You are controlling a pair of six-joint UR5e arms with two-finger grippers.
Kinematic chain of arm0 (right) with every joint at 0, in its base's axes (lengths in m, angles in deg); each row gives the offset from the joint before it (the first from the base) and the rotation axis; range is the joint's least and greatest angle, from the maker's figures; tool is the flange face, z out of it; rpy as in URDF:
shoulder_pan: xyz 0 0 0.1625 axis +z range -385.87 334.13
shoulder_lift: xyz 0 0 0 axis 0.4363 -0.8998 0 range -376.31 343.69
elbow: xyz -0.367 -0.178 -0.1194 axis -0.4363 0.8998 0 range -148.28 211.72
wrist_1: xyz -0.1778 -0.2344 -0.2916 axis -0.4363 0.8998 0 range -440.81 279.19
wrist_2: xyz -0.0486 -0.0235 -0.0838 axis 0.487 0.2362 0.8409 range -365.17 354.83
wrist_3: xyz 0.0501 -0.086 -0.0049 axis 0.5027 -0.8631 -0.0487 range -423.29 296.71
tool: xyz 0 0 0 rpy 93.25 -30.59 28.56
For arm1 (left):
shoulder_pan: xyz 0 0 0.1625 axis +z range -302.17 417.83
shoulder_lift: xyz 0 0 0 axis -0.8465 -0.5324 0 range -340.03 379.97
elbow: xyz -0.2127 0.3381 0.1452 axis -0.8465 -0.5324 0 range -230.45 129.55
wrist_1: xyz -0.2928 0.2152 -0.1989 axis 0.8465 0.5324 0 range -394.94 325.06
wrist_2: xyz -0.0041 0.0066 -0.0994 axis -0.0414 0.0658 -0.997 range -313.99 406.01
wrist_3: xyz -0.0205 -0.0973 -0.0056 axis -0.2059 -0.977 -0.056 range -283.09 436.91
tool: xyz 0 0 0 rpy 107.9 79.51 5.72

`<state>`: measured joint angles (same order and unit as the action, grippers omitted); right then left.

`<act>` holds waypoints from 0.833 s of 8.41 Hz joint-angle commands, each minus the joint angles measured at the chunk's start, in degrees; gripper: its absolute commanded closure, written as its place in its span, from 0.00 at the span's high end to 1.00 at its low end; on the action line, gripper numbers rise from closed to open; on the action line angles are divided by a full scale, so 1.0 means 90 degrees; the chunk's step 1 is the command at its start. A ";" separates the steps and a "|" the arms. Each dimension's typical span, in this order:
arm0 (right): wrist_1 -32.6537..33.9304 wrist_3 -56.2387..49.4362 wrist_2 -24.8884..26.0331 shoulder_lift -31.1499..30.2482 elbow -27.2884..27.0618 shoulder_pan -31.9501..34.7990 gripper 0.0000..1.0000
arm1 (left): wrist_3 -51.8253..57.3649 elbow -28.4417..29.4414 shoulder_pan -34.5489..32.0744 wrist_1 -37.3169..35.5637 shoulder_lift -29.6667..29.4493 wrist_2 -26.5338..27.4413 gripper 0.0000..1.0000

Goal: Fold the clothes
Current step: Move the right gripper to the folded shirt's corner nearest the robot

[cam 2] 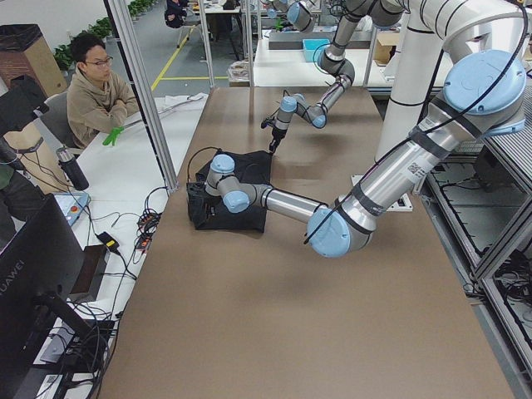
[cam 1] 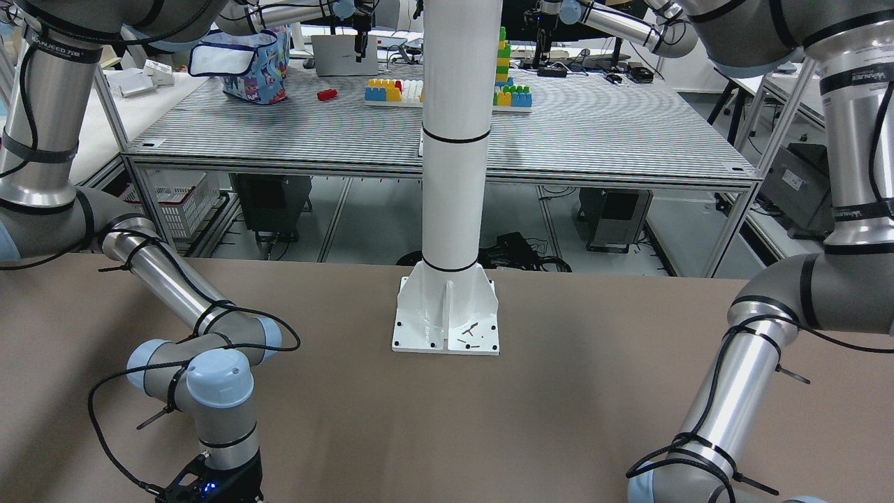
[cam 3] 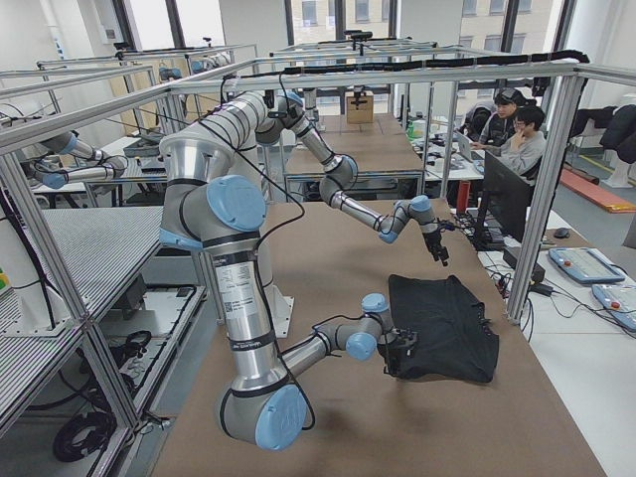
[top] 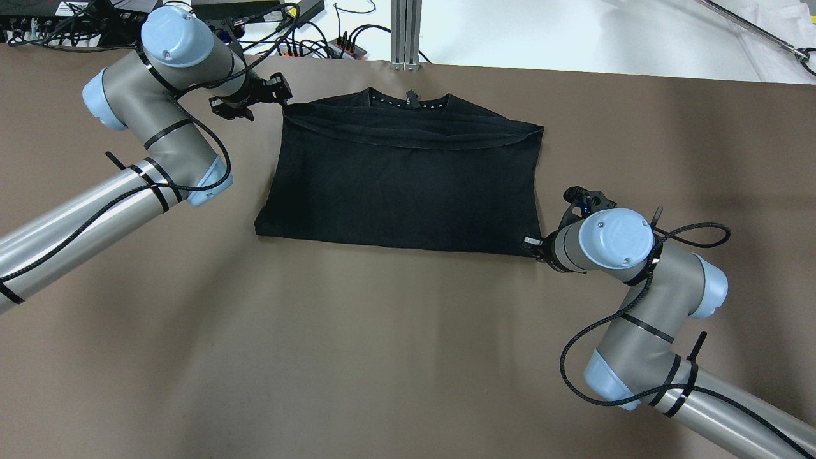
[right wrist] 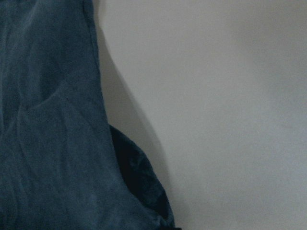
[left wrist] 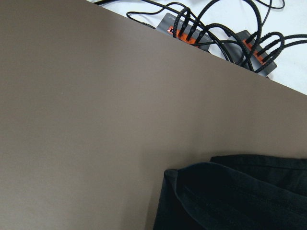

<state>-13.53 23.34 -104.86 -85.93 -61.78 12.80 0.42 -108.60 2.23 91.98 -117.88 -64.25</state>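
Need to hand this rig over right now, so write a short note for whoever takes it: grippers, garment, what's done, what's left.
Left gripper: at the far left corner of the black soft fabric garment; open.
Right gripper: at the garment's near right corner, fingers hidden under the wrist.
Garment: flat on the brown table, a rectangle, hem edge lying just short of the collar.
Done: seemingly one fold, hem up to collar.
Left: probably another fold; check both grips first.

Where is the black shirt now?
In the overhead view the black soft fabric garment lies on the brown table, between the left gripper and right gripper.
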 commanded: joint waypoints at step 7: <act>-0.0004 -0.0007 -0.0261 0.0011 -0.0148 0.0156 0.00 | -0.0095 -0.0003 0.0093 0.0009 0.0043 0.0143 0.78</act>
<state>-13.36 23.39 -106.90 -85.74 -62.99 14.00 0.03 -108.63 2.91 91.98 -117.49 -63.43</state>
